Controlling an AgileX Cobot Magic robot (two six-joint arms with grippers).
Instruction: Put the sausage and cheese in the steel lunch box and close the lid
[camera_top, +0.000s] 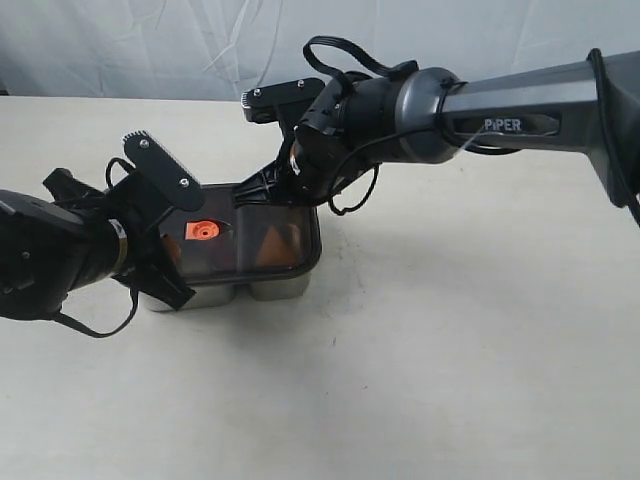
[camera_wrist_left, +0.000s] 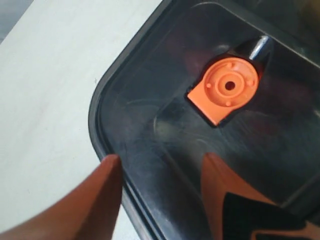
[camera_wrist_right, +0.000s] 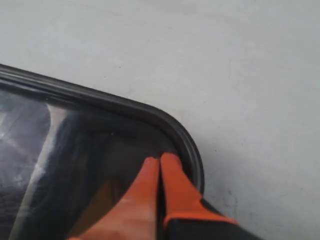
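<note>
The dark translucent lid (camera_top: 250, 235) lies on top of the steel lunch box (camera_top: 270, 290), its orange valve tab (camera_top: 203, 231) facing up. Through the lid the orange cheese (camera_top: 278, 245) shows in the right compartment. The sausage cannot be made out under the dark plastic. My left gripper (camera_wrist_left: 160, 157) is open and straddles the lid's (camera_wrist_left: 150, 115) left rim, one finger outside and one on the lid near the valve tab (camera_wrist_left: 225, 90). My right gripper (camera_wrist_right: 160, 160) is shut, with its tips resting on the lid (camera_wrist_right: 100, 145) just inside a far corner.
The box stands on a plain pale table (camera_top: 450, 350) with a white cloth backdrop (camera_top: 150, 45) behind it. The right arm (camera_top: 500, 110) reaches in from the right above the table, and the left arm (camera_top: 50, 255) comes in from the left edge.
</note>
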